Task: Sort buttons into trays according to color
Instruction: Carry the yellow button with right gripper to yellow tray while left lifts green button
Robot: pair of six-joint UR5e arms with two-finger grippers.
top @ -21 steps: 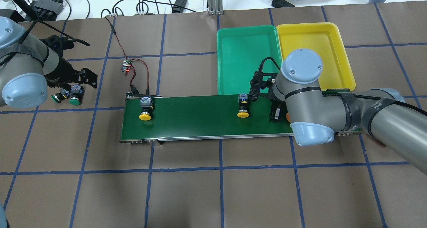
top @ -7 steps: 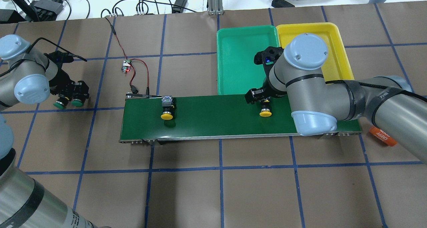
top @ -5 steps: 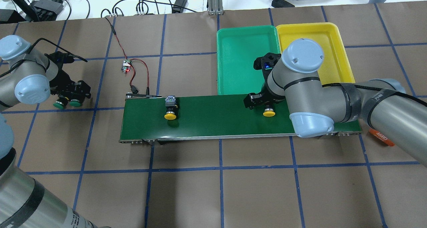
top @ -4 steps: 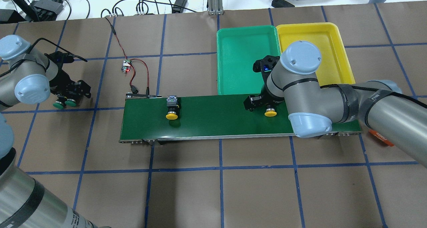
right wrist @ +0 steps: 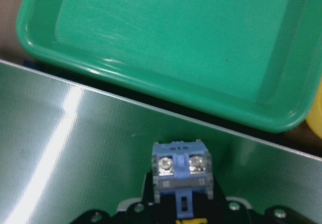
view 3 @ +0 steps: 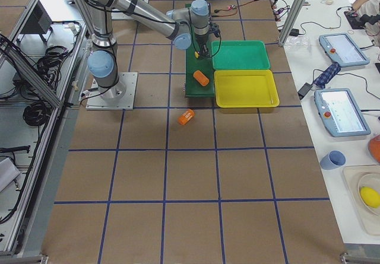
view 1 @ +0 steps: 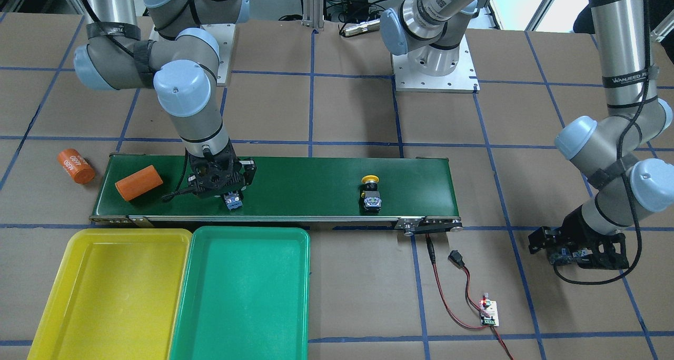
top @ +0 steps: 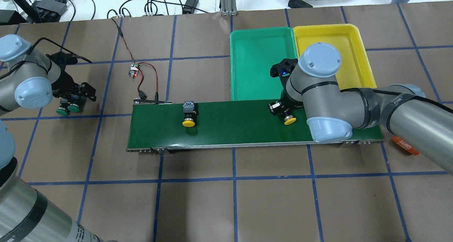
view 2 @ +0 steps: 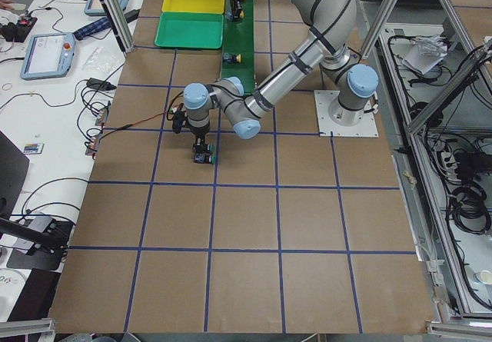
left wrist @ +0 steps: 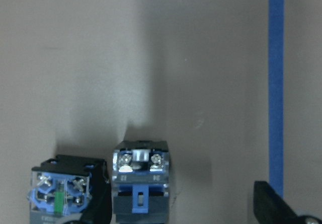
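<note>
Fingers (left wrist: 275, 208) of the left gripper (top: 72, 99) hang spread over the two green buttons (top: 68, 107), which sit on the table at 9 o'clock off the belt (top: 230, 130). The one finger I can see stands clear of them. Nothing is sorted yet, I reckon: no button lies in either tray, so all four remain. A yellow button (top: 190, 115) rides loose on the belt. Further right, the right gripper (top: 283, 113) is clenched on the second yellow button (top: 290, 120), low over the belt. The green tray (top: 254, 65) lies at its 12 o'clock and the yellow tray (top: 339, 47), where it belongs, at 1 o'clock.
</note>
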